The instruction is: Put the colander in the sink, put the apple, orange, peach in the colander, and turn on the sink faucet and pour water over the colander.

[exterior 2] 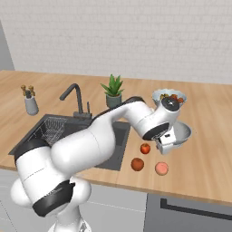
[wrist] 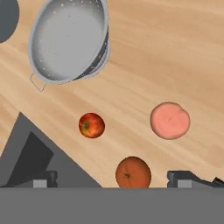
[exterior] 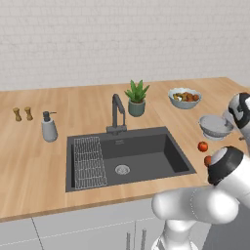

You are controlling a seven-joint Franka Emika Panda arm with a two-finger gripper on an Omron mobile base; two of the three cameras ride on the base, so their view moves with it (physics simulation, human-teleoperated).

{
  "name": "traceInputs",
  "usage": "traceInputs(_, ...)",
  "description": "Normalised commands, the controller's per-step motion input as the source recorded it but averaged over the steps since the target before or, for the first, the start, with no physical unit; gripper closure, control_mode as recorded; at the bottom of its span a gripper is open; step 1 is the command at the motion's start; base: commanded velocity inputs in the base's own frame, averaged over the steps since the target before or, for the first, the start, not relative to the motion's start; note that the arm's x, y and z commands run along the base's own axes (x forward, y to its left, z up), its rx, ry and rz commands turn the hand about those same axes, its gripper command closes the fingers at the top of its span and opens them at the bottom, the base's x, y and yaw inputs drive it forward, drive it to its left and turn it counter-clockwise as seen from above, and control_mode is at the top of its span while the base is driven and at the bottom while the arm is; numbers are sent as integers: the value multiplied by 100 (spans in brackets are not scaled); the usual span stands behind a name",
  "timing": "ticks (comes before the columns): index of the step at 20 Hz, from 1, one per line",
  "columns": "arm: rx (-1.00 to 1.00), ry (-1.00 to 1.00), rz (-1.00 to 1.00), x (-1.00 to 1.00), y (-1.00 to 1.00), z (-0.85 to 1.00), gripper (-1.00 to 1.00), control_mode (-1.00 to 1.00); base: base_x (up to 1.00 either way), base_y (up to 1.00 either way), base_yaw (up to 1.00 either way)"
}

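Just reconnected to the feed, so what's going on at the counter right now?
Nothing has been picked up yet. The arm's pincer hangs open over the wooden counter right of the sink, above the colander and the three fruits. The colander sits empty on the counter, not yet in the sink. The apple, orange and peach lie loose beside it, apart from each other. No water shows at the sink faucet.

A white robot arm (exterior 2: 97, 136) is reaching across a wooden bench (exterior 2: 208, 136), its pincer (exterior 2: 164, 146) hanging beside the colander (exterior 2: 181, 133), while the apple (exterior 2: 145, 148), orange (exterior 2: 137, 164) and peach (exterior 2: 161, 168) are lying near the sink (exterior 2: 41, 131).
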Motion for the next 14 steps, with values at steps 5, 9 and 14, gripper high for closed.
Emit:
traceInputs(5, 3, 0, -11, 43, -18, -25, -100, -100, 0, 0, 0)
traceInputs(9, 3, 1, -13, 41, -22, -23, -100, -100, 0, 0, 0)
traceInputs(14, 3, 1, -12, 35, -29, -30, -100, -100, 0, 0, 0)
